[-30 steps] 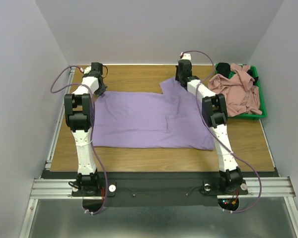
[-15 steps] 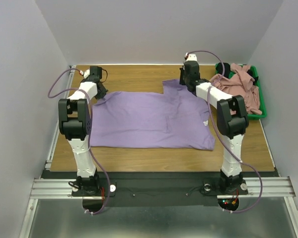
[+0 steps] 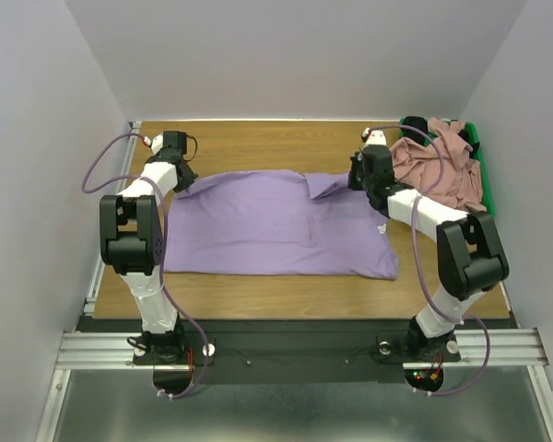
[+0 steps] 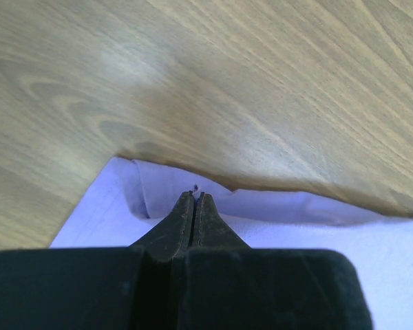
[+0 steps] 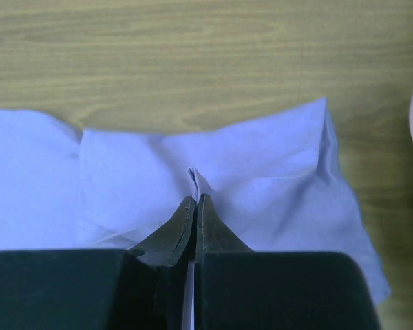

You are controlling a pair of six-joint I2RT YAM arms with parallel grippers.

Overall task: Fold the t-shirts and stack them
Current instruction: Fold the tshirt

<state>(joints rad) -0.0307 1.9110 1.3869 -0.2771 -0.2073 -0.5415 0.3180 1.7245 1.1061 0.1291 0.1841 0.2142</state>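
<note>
- Both arms have swung outward since the earlier frame; the right claw [image 3: 360, 179] has come nearer and to the right, dragging the far right sleeve with it, and the far edge of the purple shirt [image 3: 267, 226] now lies straighter.
- Left claw [image 4: 195, 200] is pinched fully shut on the far left corner of the purple shirt, with a small fold of cloth at its tips.
- Right claw [image 5: 195, 200] is also closed tight, with a little ridge of purple cloth nipped between the tips at the sleeve.
- Purple shirt lies spread flat mid-surface [image 3: 258, 143], between the two arms, apart from the bin.
- Pink shirt [image 3: 438, 166] and black shirt [image 3: 415, 126] are heaped in the green bin [image 3: 473, 136] at the far right, not yet folded.
- Step in hand, as I judge it: spreading and flattening the first shirt before the fold.
- Next move likely calls for opening both claws to let go of the shirt's far edge.
</note>
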